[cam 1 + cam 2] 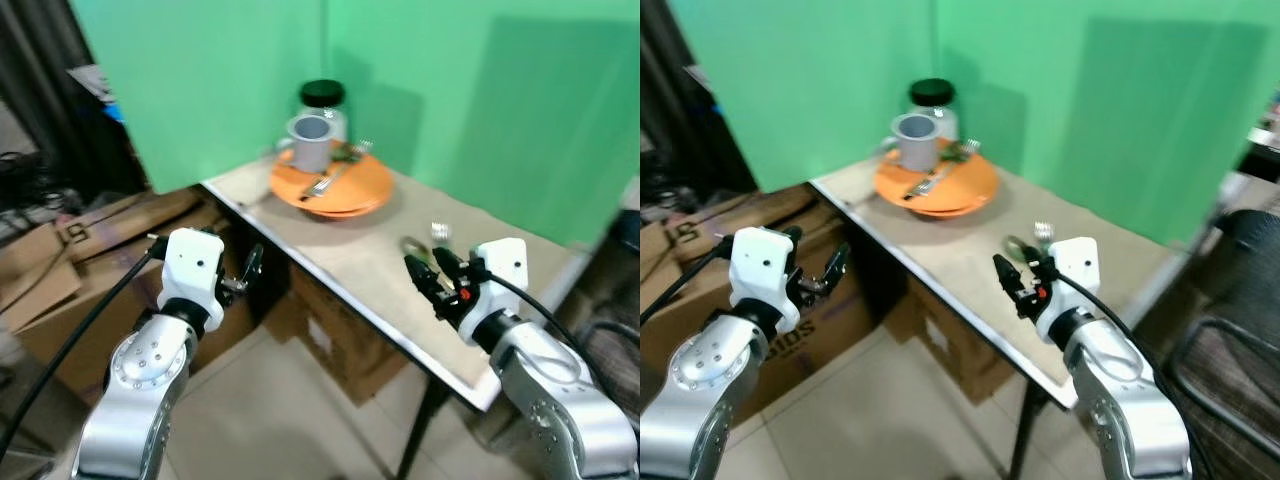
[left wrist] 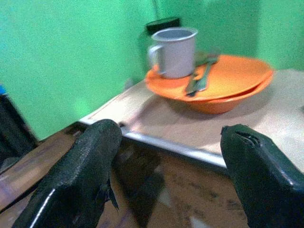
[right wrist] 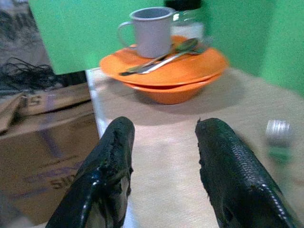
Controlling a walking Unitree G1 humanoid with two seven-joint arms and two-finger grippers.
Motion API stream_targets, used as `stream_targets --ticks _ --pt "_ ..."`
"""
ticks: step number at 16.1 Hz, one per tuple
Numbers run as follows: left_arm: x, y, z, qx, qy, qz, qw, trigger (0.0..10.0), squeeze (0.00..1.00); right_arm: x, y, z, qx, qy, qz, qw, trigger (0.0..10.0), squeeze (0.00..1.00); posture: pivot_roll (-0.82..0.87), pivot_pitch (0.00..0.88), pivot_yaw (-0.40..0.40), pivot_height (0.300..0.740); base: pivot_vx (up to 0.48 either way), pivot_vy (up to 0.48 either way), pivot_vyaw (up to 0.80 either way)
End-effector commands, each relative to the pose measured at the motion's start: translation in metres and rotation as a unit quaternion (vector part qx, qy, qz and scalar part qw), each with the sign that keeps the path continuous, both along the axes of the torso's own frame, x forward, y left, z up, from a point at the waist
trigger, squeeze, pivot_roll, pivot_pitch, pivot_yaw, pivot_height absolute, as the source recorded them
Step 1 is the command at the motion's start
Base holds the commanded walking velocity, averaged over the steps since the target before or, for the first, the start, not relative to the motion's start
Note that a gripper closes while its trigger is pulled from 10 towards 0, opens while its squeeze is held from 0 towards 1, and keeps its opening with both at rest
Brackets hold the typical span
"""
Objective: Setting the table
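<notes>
Green backdrop, small table (image 1: 380, 290). Orange plate (image 1: 360, 186) with mug (image 1: 310, 142) and cutlery (image 1: 325, 182) sits stacked at the far corner. Both claws spread, empty: left gripper (image 1: 250, 268) off the edge, right gripper (image 1: 425, 272) over the tabletop. Looks like approach stage, so next it reaches in and picks up the fork near the right gripper.

On the beige table (image 1: 400, 290): two stacked orange plates (image 1: 345, 188), one grey metal mug (image 1: 310, 142), one black-lidded glass jar (image 1: 324, 100) (behind the mug), two forks (image 1: 322, 183) and two spoons (image 3: 183, 46).

orange plate (image 1: 362, 186) stacked on an orange bowl (image 3: 167, 93) at the far end of my table (image 1: 380, 280), grey mug (image 1: 309, 142) upright on its rim, fork (image 1: 322, 183) and spoon (image 3: 183, 46) lying across it
</notes>
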State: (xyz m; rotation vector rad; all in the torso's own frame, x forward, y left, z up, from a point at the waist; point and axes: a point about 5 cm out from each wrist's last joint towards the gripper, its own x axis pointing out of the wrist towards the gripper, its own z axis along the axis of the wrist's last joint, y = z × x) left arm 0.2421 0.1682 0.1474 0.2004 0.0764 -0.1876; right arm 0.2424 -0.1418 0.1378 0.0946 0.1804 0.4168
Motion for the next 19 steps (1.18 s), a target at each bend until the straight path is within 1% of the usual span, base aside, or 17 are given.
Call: stream_targets --ticks 1,2,6,16,18,19 --pt "0.003 -0.002 0.004 -0.002 -0.006 -0.004 1.0 10.0 0.0 0.0 -0.002 0.002 -0.004 -0.002 0.001 1.0 10.0 0.0 0.14 0.0 0.031 0.74 0.296 0.0 0.0" --pt "0.002 -0.003 0.004 -0.002 -0.005 -0.007 1.0 10.0 0.0 0.0 -0.002 0.002 -0.005 -0.003 0.0 1.0 10.0 0.0 0.14 0.0 0.031 0.74 0.289 0.0 0.0" --pt "0.001 -0.005 0.001 0.006 0.004 -0.023 1.0 10.0 0.0 -0.001 -0.003 0.002 -0.004 -0.002 -0.004 1.0 10.0 0.0 0.13 0.0 0.033 0.74 0.0 0.0 0.0" --pt "0.001 -0.007 -0.001 0.008 0.007 -0.027 1.0 10.0 0.0 0.001 -0.004 0.003 -0.006 0.0 -0.005 1.0 10.0 0.0 0.13 0.0 0.028 0.74 0.0 0.0 0.0" --pt "-0.001 -0.008 -0.007 0.016 0.028 -0.053 0.998 10.0 0.0 0.01 -0.004 0.002 -0.046 0.011 -0.028 0.998 10.0 0.0 0.13 0.0 0.031 0.74 0.0 0.0 0.0" --pt "-0.001 -0.008 -0.009 0.019 0.032 -0.058 0.998 10.0 0.0 0.012 -0.004 0.002 -0.052 0.013 -0.03 0.998 10.0 0.0 0.12 0.0 0.032 0.74 0.0 0.0 0.0"
